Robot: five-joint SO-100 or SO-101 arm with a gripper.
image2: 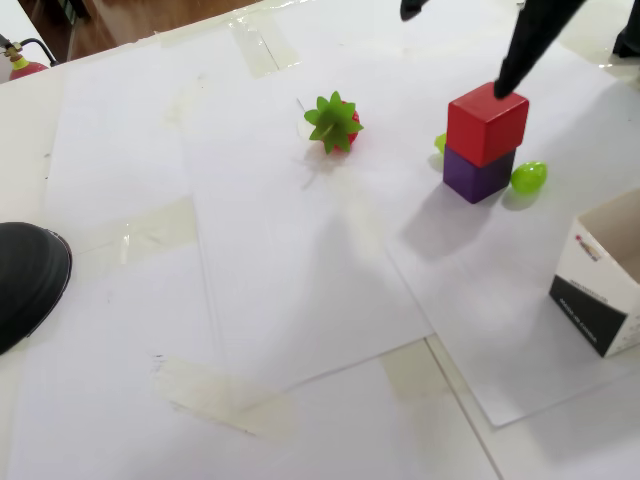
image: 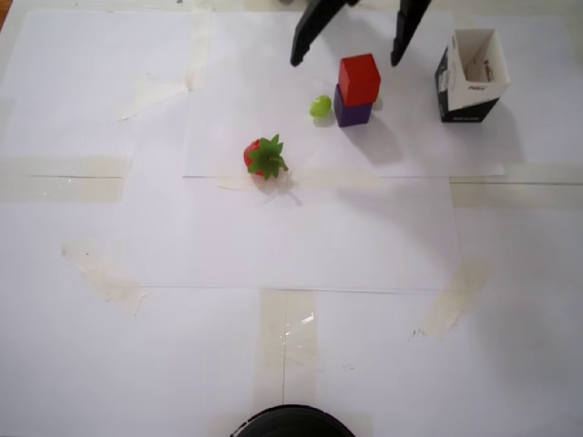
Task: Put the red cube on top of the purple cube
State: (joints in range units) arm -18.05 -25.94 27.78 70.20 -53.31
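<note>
The red cube point(image: 359, 78) rests on top of the purple cube point(image: 352, 113), near the far edge of the table in the overhead view. The fixed view shows the same stack, red cube point(image2: 487, 122) over purple cube point(image2: 478, 173), slightly twisted against each other. My gripper point(image: 346, 61) is open and holds nothing; its two dark fingers straddle the stack from above and stand apart from it. Only the fingers point(image2: 527, 45) enter the fixed view, with the gripper point(image2: 455, 52) lifted clear of the red cube.
A strawberry point(image: 264, 157) lies left of the stack. Small green pieces point(image2: 529, 177) lie beside the purple cube. A black-and-white paper box point(image: 466, 95) stands open to the right. A round black object point(image2: 25, 280) sits at the table's near edge.
</note>
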